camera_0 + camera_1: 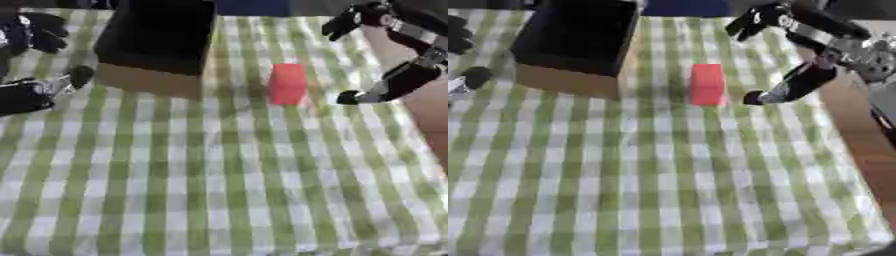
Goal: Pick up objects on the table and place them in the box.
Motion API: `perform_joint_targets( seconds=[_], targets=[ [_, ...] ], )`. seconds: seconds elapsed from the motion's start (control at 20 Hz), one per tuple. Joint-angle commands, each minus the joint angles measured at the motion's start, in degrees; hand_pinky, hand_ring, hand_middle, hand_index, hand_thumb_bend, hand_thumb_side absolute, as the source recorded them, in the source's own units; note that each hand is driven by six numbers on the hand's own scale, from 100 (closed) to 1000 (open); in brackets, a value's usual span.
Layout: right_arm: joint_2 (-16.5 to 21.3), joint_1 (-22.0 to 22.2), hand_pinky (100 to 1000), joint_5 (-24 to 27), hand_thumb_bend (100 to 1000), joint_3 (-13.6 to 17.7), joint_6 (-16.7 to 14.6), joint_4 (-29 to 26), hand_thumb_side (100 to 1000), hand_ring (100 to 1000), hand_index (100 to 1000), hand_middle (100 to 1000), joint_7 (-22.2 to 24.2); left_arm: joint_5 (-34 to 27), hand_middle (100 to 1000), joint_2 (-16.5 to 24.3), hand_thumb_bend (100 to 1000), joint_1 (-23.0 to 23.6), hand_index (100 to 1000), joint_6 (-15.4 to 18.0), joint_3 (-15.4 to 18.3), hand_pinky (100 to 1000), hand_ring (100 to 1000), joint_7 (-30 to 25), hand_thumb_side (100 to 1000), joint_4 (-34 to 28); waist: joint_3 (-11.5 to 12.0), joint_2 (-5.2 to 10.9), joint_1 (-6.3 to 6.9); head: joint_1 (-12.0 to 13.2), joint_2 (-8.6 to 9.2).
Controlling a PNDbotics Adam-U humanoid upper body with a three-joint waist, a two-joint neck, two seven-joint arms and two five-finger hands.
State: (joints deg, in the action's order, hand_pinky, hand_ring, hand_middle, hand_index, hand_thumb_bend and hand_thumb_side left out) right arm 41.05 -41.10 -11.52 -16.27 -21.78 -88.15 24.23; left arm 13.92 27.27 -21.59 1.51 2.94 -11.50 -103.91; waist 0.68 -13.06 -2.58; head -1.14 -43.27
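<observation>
Soft, even daylight; whole scene blurred, shadows faint.

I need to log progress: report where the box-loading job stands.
Done: nothing visibly; the box interior looks dark and I cannot tell if anything is in it. In hand: nothing held; the right hand is open beside the red block, not touching. Left: grasp that block and box it. The left hand is at the left edge.
</observation>
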Motion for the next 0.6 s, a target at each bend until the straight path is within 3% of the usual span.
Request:
perform_joint_targets(
  seconds=[0.05,0.6],
  targets=[
    [0.51,-2.18,793,-0.58,599,0.26,-0.26,1.02,100,756,881,787,0.51,-0.13,655,0.79,601,-0.67,798,0.11,-0.04,693,673,-0.25,459,-0.65,0.07,0.92,0.2,-0.24,-0.34],
    [-3.93,-7.63,795,-5.72,595,-0.61,-1.27,14.02,100,761,880,798,3.76,-0.44,656,0.25,598,-1.84,798,0.34,-0.93,692,674,-1.18,460,-0.78,2.29,0.53,-0.32,-2.26,0.1]
  ],
)
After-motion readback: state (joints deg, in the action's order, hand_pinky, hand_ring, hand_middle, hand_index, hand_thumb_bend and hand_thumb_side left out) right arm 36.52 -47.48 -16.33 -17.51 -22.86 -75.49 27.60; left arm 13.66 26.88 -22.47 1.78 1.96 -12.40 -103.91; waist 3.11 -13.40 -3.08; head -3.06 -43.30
